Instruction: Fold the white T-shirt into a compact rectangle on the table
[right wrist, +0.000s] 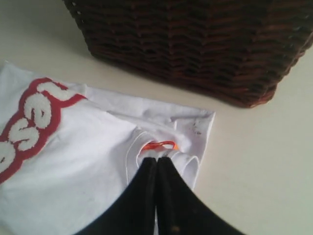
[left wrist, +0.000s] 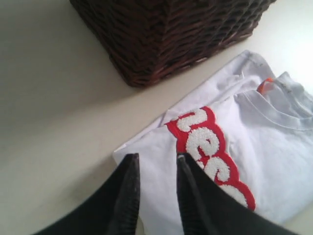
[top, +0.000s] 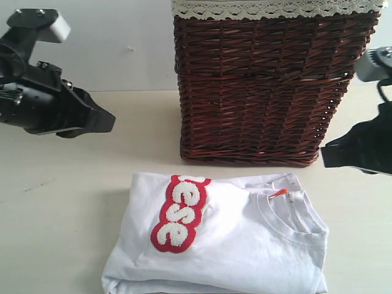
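The white T-shirt [top: 245,245] lies folded into a rough rectangle on the cream table [top: 55,214], just in front of the basket. Its red band with fuzzy letters [top: 179,214] faces up on the left, the ribbed neck and orange tag [top: 278,193] on the right. My left gripper [top: 105,120] hangs above the table, left of the shirt; in the left wrist view the left gripper [left wrist: 156,157] is open with nothing between its fingers, over the shirt [left wrist: 274,142]. My right gripper [top: 326,153] hovers to the right, apart from the cloth. In the right wrist view the right gripper [right wrist: 156,159] is shut and empty.
A dark brown wicker basket [top: 263,92] with a lace-edged liner [top: 269,8] stands right behind the shirt, between both arms. The same basket [left wrist: 166,34] fills the top of the left wrist view, and the basket [right wrist: 195,44] that of the right. A white wall [top: 116,43] is behind.
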Tool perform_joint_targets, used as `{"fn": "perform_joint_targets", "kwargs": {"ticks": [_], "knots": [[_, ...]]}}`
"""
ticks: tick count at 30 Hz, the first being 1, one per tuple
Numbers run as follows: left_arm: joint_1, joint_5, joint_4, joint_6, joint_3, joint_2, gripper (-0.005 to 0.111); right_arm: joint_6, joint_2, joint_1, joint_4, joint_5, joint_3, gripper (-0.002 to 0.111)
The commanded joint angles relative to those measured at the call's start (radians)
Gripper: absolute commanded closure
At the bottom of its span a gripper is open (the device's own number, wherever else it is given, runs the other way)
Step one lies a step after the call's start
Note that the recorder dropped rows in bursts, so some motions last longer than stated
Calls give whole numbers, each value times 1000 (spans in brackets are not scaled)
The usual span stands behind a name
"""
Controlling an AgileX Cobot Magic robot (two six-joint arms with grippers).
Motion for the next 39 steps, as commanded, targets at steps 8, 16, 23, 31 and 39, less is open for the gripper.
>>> {"fn": "perform_joint_targets", "kwargs": {"ticks": [8, 16, 23, 31, 39], "knots": [[2, -249, -15, 5, 268, -352, 78, 0, -364, 1, -115, -10, 117, 108], [2, -344, -38, 1, 418, -546, 78, -10, -475, 1, -229, 18, 131, 108], [2, -357, -42, -10, 511, -682, 78, -8, -518, 1, -243, 92, 131, 108], [2, -214, -42, -24, 536, -770, 78, 0, -529, 1, -252, 154, 131, 108], [2, -160, -38, -24, 536, -770, 78, 0, -529, 1, -248, 154, 131, 108]]}}
